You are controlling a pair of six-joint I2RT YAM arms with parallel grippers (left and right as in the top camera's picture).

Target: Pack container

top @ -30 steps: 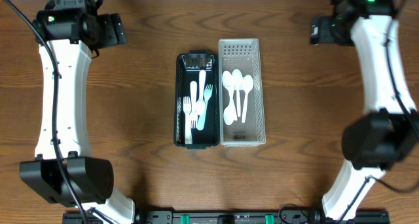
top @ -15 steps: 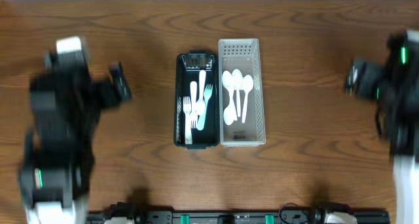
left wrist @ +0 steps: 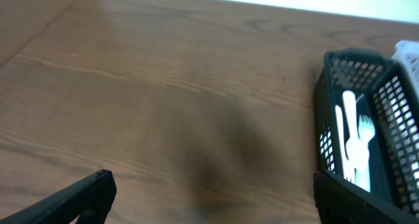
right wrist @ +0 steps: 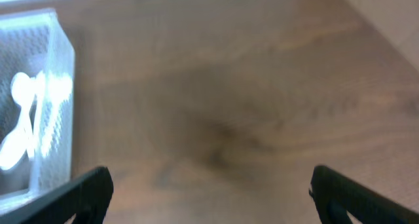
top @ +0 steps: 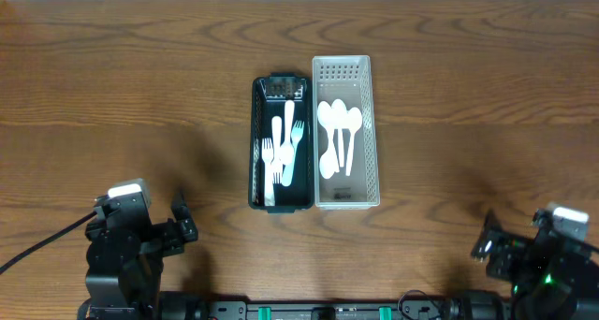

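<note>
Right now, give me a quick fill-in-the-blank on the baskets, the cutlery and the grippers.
1. The black basket holds ____.
2. The white basket beside it holds ____.
3. The left gripper and the right gripper, both over bare wood, have their jaws ____.

Missing words: forks; spoons; open.

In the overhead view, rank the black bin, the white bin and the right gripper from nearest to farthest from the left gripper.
1. Black bin, centre, on the side toward the left gripper.
2. White bin, touching the black bin's right side.
3. Right gripper, far bottom right.
</note>
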